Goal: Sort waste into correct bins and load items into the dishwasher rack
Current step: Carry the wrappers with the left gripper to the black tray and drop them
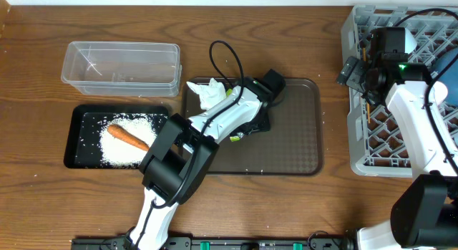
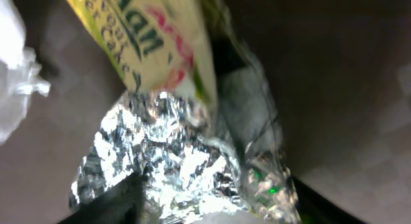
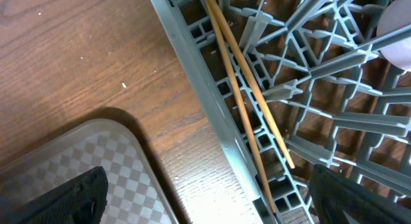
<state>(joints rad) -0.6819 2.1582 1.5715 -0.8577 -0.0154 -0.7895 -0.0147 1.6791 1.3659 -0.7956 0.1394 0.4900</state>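
Observation:
The crumpled silver-and-yellow foil wrapper fills the left wrist view and lies on the brown tray. My left gripper is open, one dark finger on each side of the wrapper and close against it. In the overhead view the left gripper covers the wrapper. A crumpled white tissue lies just to its left. The rice and the carrot sit in the black bin. My right gripper hangs open and empty above the left rim of the dishwasher rack, where the chopsticks lie.
The clear tub stands empty behind the black bin. The brown serving tray lies mid-table, its corner below my right gripper. The rack takes up the right side, with something blue at its far edge.

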